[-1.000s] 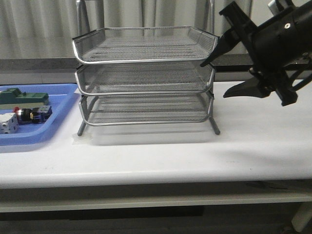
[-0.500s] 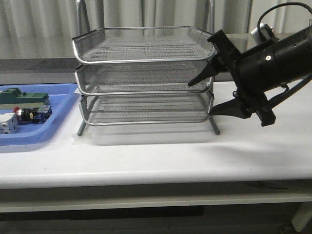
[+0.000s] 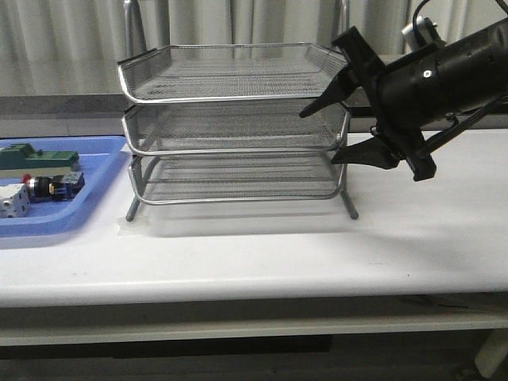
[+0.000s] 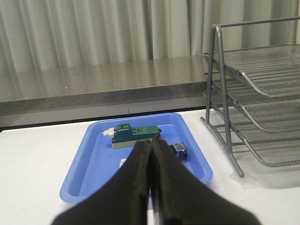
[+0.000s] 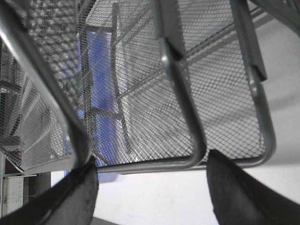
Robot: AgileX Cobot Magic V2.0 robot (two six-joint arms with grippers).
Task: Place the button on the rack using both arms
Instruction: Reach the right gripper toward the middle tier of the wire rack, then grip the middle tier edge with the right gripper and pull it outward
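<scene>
Since the earlier frames the right gripper (image 3: 340, 132) has swung in from beside the rack (image 3: 235, 127) and down a little: its spread fingers now bracket the right front corner of the middle tier, one tip above that rim, one just below it.

button (image 3: 49, 187): lies on its side in the blue tray (image 3: 103, 176), left of the rack and well apart from it. Red head with silver collar points away from the rack, dark blue-black body toward it. In the left wrist view only its blue-black end (image 4: 179, 151) shows past the fingertips; the head is hidden.

Around it in the tray: green block (image 3: 36, 159) behind the button, white block (image 3: 14, 200) in front of it, toward the tray's cut-off edge. The tray itself runs off the picture's edge in the front view.

rack: three mesh tiers, silver wire frame, standing on the white table (image 3: 262, 246); nothing visible in any tier.

right gripper, wrist view (image 5: 150, 185): jaws wide apart, rim of the tier between them, mesh fills the rest. Whether a finger touches the wire is not clear.

left gripper (image 4: 152, 149): seen only from its own wrist camera, fingers pressed together with nothing between them, hovering over the near side of the blue tray. Arm itself out of the front view.
</scene>
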